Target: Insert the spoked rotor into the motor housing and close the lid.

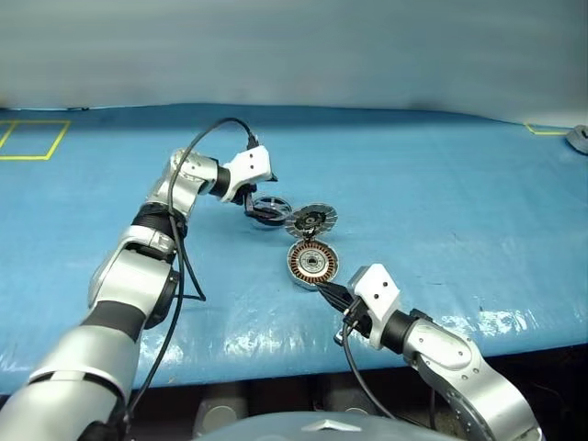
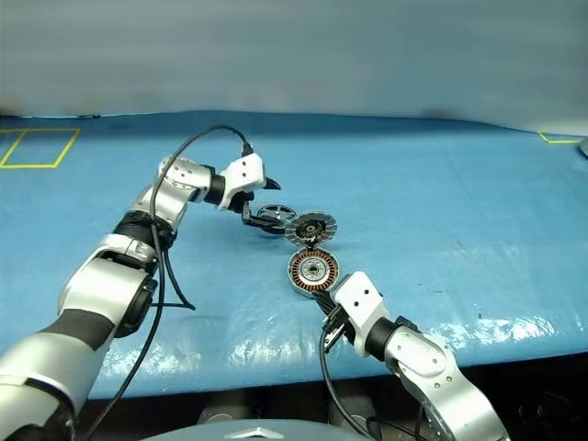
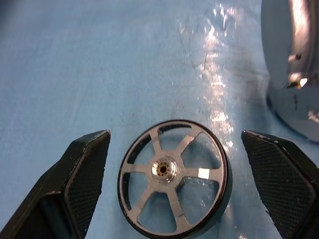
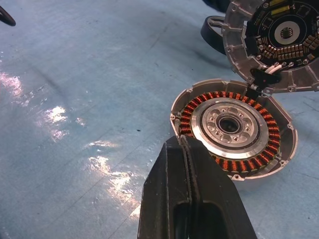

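The spoked rotor [image 3: 172, 181], a shiny silver wheel with open spokes, lies flat on the blue mat. My left gripper [image 3: 174, 137] is open, one finger on each side of it and neither touching its rim. The motor housing [image 1: 312, 262] sits face up nearer to me, its copper windings [image 4: 199, 102] showing. The lid [image 1: 310, 220] rests just behind it, ribbed face and dark hub up, its edge meeting the housing's rim. My right gripper [image 4: 182, 142] is shut and empty, its tip close to the housing's near rim.
The blue mat [image 1: 441, 202] covers the table, whose front edge [image 1: 276, 363] runs near my arms. Yellow tape marks sit at the far left [image 1: 32, 138] and far right [image 1: 547, 130]. A grey object [image 1: 579, 138] lies at the right edge.
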You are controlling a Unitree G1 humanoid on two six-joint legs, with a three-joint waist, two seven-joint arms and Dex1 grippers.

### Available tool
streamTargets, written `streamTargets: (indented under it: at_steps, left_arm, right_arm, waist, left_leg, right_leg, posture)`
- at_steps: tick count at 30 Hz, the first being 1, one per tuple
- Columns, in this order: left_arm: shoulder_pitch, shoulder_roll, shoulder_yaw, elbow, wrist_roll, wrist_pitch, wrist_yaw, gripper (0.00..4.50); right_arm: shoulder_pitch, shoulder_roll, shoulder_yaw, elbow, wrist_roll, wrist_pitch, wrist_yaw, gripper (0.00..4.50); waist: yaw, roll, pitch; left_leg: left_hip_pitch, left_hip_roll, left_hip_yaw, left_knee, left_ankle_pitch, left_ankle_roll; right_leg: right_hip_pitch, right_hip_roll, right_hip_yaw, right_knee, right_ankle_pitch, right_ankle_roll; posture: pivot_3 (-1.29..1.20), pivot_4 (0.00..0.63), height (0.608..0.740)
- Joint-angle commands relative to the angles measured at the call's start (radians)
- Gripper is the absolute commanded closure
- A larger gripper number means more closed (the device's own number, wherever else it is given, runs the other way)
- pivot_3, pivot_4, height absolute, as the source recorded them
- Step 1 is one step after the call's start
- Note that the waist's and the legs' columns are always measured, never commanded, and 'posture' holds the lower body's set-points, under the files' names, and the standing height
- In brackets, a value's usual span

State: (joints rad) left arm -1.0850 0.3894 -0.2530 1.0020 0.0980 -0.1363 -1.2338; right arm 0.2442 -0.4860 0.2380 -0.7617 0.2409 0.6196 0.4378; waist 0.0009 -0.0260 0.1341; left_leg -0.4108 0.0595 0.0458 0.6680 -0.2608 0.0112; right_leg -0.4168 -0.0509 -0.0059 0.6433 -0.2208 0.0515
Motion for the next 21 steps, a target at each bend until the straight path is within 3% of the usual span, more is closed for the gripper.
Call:
streamTargets:
  at_steps: [1, 4, 7, 10, 21]
  left_arm:
    - [-0.04, 0.006, 0.018, -0.012, -0.001, 0.032, 0.012, 0.0]
    - [-0.04, -0.001, -0.027, 0.011, 0.065, 0.009, 0.067, 0.0]
    - [-0.033, -0.025, -0.039, 0.02, 0.087, -0.009, 0.106, 0.58]
    - [-0.016, -0.039, -0.061, 0.009, 0.102, -0.039, 0.079, 1.59]
    - [-0.014, -0.074, -0.136, 0.079, 0.2, -0.021, 0.143, 1.59]
  right_arm:
    - [-0.016, 0.001, 0.008, -0.017, -0.002, -0.011, 0.003, 4.48]
    - [-0.031, 0.0, 0.015, -0.008, -0.008, -0.011, 0.003, 4.48]
    - [-0.036, -0.001, 0.019, -0.008, -0.009, -0.009, 0.002, 4.5]
    - [-0.033, 0.002, 0.023, -0.011, -0.01, -0.007, -0.003, 4.5]
    - [0.001, 0.016, 0.02, -0.026, -0.01, -0.004, -0.034, 4.5]
  waist:
    - [0.0, 0.0, 0.0]
    - [0.0, 0.0, 0.0]
    - [0.003, 0.0, 0.0]
    - [0.003, 0.0, 0.0]
    - [0.001, 0.0, 0.0]
  left_leg:
    - [0.0, 0.0, 0.0, 0.0, 0.0, 0.0]
    - [0.0, 0.0, 0.0, 0.001, 0.0, 0.0]
    - [0.0, 0.0, -0.001, 0.002, 0.0, 0.0]
    - [-0.001, 0.0, -0.001, 0.004, -0.001, 0.001]
    - [-0.002, 0.0, -0.001, 0.012, -0.002, 0.003]
  right_leg:
    - [0.0, 0.0, 0.0, 0.0, 0.0, 0.0]
    - [0.001, 0.0, 0.0, 0.0, 0.0, 0.0]
    - [0.001, 0.0, 0.0, 0.0, 0.001, 0.001]
    - [0.001, 0.0, 0.0, 0.0, 0.001, 0.001]
    - [0.002, 0.0, 0.001, 0.002, 0.0, 0.0]
  posture:
    - [0.0, 0.15, 0.74]
    - [0.0, 0.15, 0.74]
    - [0.0, 0.15, 0.74]
    - [0.0, 0.15, 0.74]
    - [0.0, 0.15, 0.74]
